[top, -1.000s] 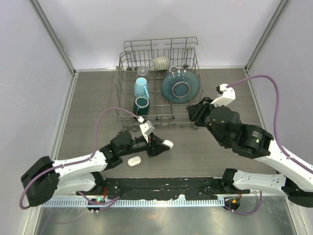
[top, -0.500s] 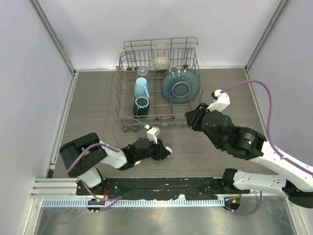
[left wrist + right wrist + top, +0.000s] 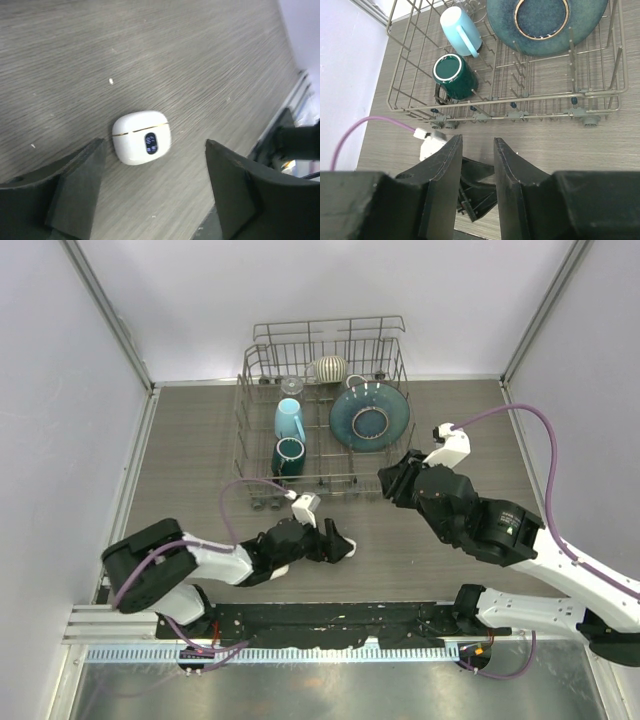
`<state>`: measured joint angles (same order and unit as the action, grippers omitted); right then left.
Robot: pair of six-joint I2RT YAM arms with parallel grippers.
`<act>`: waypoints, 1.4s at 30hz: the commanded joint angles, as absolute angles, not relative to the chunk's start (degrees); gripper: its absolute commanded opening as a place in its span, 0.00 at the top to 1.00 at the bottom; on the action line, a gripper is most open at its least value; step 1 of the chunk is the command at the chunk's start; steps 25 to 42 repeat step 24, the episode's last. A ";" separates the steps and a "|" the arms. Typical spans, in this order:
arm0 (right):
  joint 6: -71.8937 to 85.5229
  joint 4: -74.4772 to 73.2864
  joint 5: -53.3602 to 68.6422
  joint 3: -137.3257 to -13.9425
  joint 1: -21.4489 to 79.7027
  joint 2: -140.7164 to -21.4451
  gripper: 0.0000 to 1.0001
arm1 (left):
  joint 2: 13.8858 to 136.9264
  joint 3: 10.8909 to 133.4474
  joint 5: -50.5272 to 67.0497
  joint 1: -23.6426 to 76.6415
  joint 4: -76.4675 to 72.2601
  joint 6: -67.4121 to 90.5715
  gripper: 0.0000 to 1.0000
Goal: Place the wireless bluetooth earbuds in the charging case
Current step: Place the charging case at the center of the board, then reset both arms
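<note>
One closed white charging case [image 3: 141,137] lies on the worktop [image 3: 150,50] between the left fingers [image 3: 75,185], which are spread wide and clear of it. Right fingers [image 3: 442,185] narrow and empty, near one rack [image 3: 545,97] holding two mugs [image 3: 454,76] and one plate [image 3: 545,25].

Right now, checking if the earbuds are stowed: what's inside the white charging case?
The charging case lies on the table with its lid shut; only its white shell and lit display show. Its inside is covered, so earbuds in it cannot be confirmed.

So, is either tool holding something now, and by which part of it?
Nothing is held. The left tool stands open with the closed white charging case lying free between its fingers; the right tool is empty too.
</note>
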<state>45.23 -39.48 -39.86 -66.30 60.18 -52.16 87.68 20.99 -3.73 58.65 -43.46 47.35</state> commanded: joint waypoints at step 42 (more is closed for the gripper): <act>33.05 -38.58 -22.50 -64.33 22.62 -53.96 0.51 | 44.39 54.04 -42.27 59.06 23.35 33.41 0.00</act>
